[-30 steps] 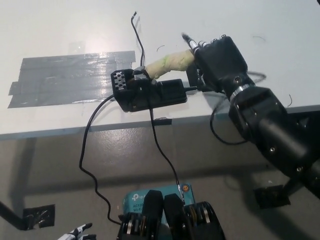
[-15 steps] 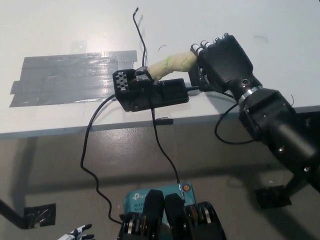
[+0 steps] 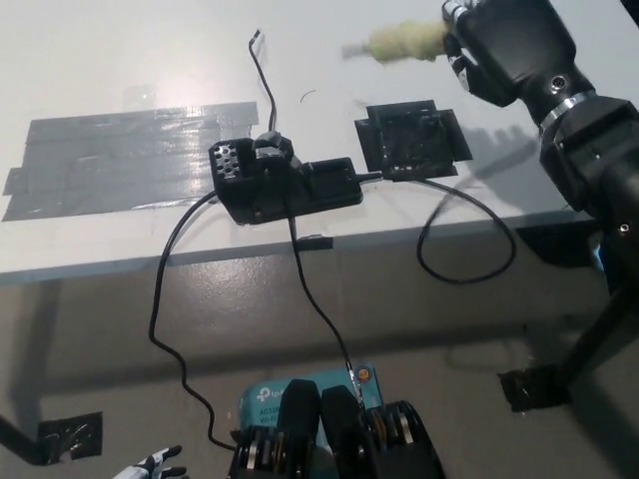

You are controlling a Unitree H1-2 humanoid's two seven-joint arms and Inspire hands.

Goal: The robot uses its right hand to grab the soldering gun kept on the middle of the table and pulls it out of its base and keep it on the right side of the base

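My black right hand (image 3: 509, 50) is at the upper right, above the white table (image 3: 120, 60), shut on the soldering gun (image 3: 399, 42). The gun's yellowish wrapped handle sticks out to the left of the hand, blurred and lifted clear of its base. The black base (image 3: 285, 185) sits near the table's front edge in the middle, empty of the gun. Only the fingertips of my white left hand (image 3: 150, 466) show at the bottom left; its state is unclear.
A grey tape patch (image 3: 110, 160) covers the table left of the base. A black square pad (image 3: 412, 135) lies right of the base. Black cables (image 3: 165, 309) hang from the base over the table's front edge (image 3: 100, 261) toward the floor.
My right hand has pulled the soldering gun out of the base and carried it up and to the right. The black pad it covered is now exposed. The camera shifted slightly.
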